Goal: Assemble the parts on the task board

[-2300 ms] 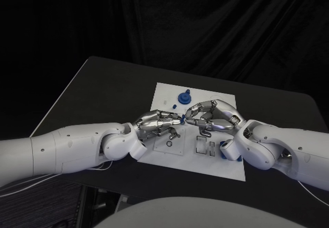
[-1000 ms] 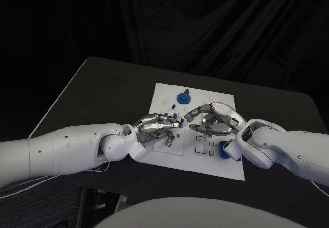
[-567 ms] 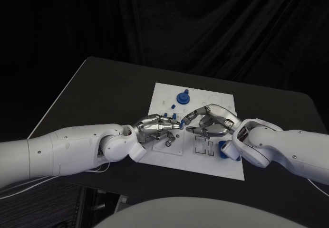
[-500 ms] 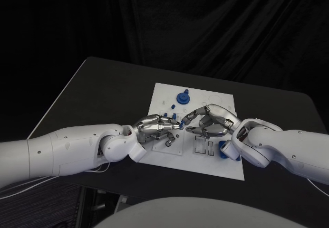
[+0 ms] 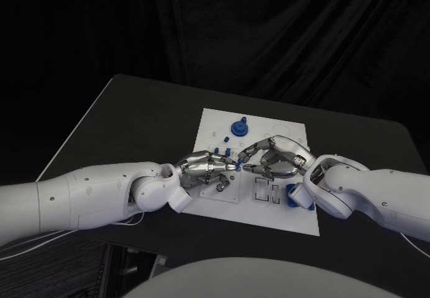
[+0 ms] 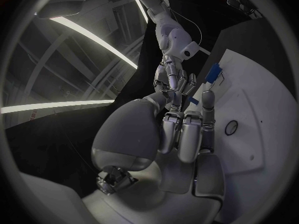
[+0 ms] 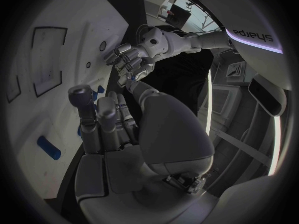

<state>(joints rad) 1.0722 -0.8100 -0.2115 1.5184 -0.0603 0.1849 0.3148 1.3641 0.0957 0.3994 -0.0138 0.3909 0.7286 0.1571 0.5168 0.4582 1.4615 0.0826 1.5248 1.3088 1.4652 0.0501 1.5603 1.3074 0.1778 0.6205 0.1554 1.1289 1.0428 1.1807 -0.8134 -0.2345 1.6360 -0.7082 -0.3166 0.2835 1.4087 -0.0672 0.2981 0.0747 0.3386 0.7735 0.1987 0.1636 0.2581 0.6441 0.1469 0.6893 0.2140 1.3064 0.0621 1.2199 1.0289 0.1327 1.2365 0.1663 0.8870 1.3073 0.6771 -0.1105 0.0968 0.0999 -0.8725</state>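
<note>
Two robot hands, the left robot hand [image 5: 208, 167] and the right robot hand [image 5: 273, 160], meet over the middle of the task board [image 5: 288, 217], the left seemingly pinching one small blue part [image 5: 239, 159] and the right still partly open around it, so they should go slow and keep it straight.

One word can be read — "Sharpa", on the white left arm [image 7: 249, 35], shown in the right wrist view.
</note>
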